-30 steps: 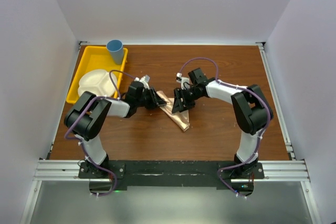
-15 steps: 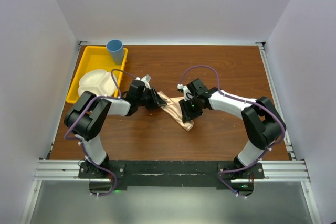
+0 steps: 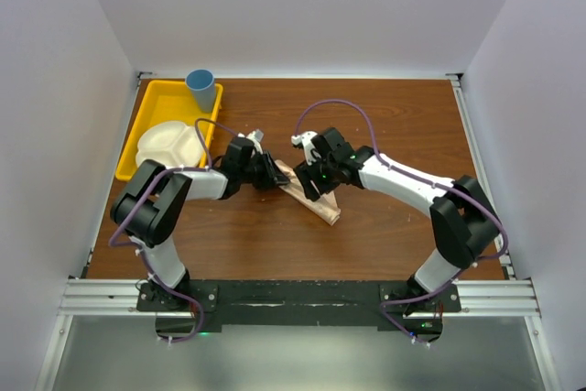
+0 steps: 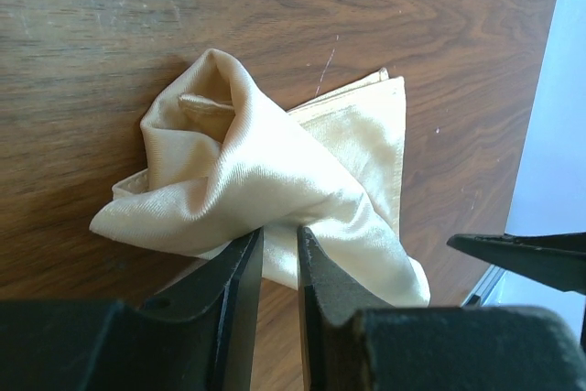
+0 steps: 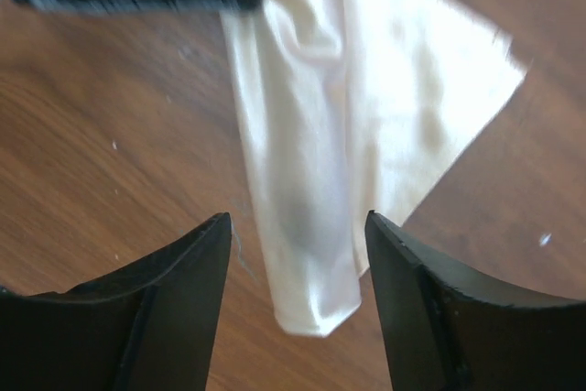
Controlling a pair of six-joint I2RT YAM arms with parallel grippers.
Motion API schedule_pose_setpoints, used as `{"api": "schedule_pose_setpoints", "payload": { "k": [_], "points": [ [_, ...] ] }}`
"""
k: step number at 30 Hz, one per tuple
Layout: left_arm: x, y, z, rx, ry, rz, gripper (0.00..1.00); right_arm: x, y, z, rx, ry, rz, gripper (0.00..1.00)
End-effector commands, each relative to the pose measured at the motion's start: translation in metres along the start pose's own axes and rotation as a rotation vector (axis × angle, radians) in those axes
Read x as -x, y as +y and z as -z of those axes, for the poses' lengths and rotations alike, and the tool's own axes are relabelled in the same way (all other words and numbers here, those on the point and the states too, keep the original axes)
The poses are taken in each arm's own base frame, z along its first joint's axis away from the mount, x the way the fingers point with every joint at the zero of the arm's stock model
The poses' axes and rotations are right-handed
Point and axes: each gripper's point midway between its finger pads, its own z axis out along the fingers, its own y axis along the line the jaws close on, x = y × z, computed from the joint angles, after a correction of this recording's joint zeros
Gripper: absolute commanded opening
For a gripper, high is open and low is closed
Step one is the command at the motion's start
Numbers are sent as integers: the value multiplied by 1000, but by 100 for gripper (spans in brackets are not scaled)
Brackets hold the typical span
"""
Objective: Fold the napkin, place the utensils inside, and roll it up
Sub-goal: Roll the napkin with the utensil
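**A:** What's that to the left of the left pincer [image 3: 278, 176]?

**B:** A yellow tray [image 3: 137, 116], well apart from it, lying lengthwise towards the back wall.

**A:** Anything in it?

**B:** A white divided plate [image 3: 163, 142] at the end nearer the pincer. A blue cup [image 3: 201, 89] stands upright at the tray's far corner, farther back from the pincer than the plate.

**A:** And underneath the pincer?

**B:** A dark brown wooden table [image 3: 403, 116]. Behind it, along the table's far edge, there's a metal rail [image 3: 293, 296].
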Motion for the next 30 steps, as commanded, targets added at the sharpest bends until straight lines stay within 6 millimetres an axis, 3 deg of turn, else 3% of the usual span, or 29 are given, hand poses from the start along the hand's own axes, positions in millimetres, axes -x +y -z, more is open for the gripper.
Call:
{"api": "schedule_pose_setpoints", "payload": {
  "k": [1, 5, 9, 16, 24, 30],
  "points": [
    [23, -21, 9, -22, -60, -41, 27, 39, 7, -10, -36, -92, 147, 68],
    [28, -27, 11, -26, -63, -42, 27, 44, 16, -25, -87, -97, 225, 71],
    [30, -28, 12, -23, -65, -41, 28, 34, 14, -43, -146, -57, 283, 72],
    [36, -28, 22, -13, -95, -29, 29, 20, -1, -59, -317, -14, 349, 72],
    [57, -10, 55, 76, -205, -60, 31, 15, -11, -67, -366, 0, 344, 70],
    [65, -3, 73, 115, -241, -92, 31, 9, -7, -77, -295, 21, 284, 54]
  ]
}}
